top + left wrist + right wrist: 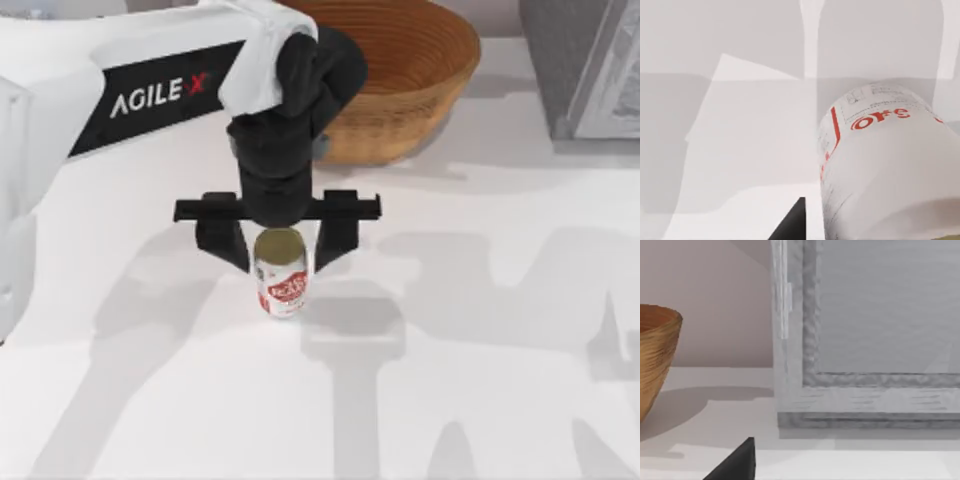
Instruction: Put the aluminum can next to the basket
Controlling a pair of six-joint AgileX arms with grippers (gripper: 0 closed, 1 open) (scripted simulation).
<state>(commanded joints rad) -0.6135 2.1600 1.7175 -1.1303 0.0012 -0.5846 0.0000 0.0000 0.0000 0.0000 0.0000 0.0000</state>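
Left gripper [279, 245], fingers spread, straddles the upright can [281, 275] at mid-table; I see no contact yet. The can's long axis is vertical, directly beneath my left arm. The basket [400, 60] stands well apart at the table's far edge.

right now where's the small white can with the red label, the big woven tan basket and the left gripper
small white aluminum can with red label [282, 288], top view, its labelled side
large round woven tan basket [420, 45], top view, its ribbed inner wall
left gripper [279, 243], top view, midway between its fingers
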